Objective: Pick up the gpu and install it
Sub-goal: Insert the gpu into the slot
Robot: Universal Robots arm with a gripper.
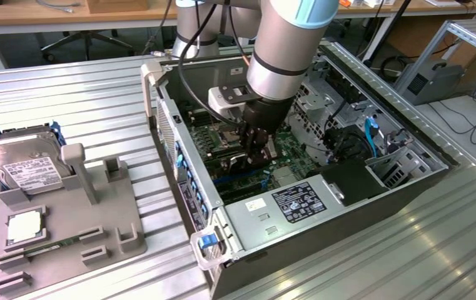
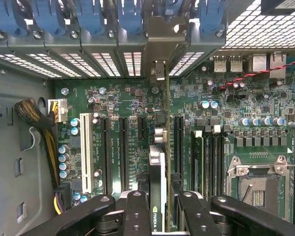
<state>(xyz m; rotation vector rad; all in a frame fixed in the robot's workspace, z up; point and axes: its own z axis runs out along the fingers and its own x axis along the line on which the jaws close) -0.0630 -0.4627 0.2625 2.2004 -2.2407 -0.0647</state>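
Observation:
My gripper (image 1: 253, 147) reaches down into the open computer case (image 1: 246, 212), over the green motherboard (image 2: 113, 98). It is shut on the gpu (image 2: 156, 169), which I see edge-on in the wrist view as a thin card running between the two black fingers (image 2: 137, 209). The card stands upright, in line with the black expansion slots (image 2: 124, 147), its bracket end pointing at the slotted rear wall of the case (image 2: 157, 69). In the exterior view the gpu (image 1: 259, 161) hangs just under the fingers, close above the board. Whether its edge touches a slot I cannot tell.
A grey parts tray (image 1: 62, 225) at the exterior view's left holds a silver hard drive (image 1: 25, 169), a CPU (image 1: 25, 226) and a RAM stick (image 1: 50, 245). Inside the case are the CPU socket (image 2: 258, 184), yellow-black power cables (image 2: 44, 128), blue latches (image 2: 88, 14) and a drive cage (image 1: 388, 159).

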